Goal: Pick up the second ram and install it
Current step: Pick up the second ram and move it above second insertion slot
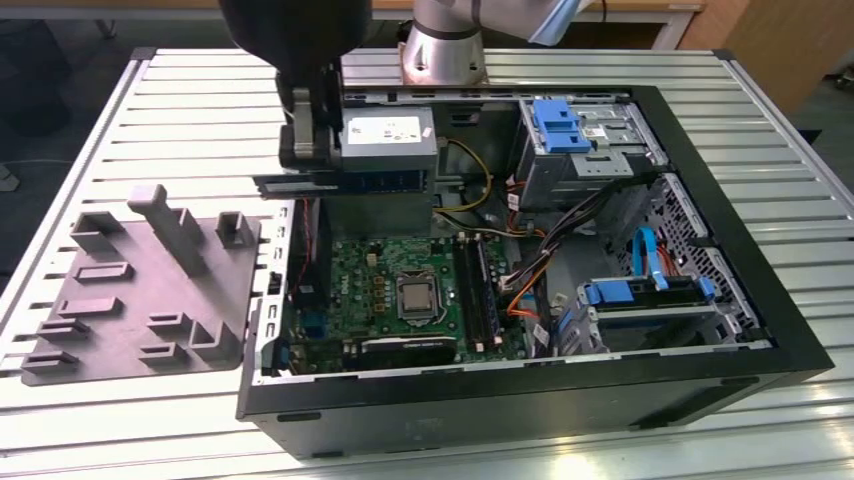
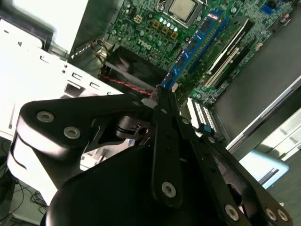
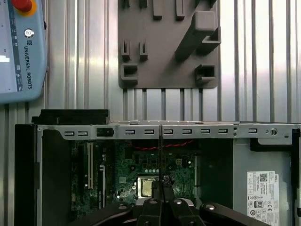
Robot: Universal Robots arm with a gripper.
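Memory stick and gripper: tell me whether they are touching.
Touching. In the second wrist view the gripper clamps the memory stick near its middle, which juts out from between its jaws over the motherboard.

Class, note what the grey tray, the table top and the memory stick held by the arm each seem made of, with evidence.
Grey tray: probably moulded plastic, matt, one even colour, rounded blocks. Table top: likely aluminium; ribbed slats with a bright sheen. The second ram, in the end effector: blue circuit board, probably laminate, carrying black chips.
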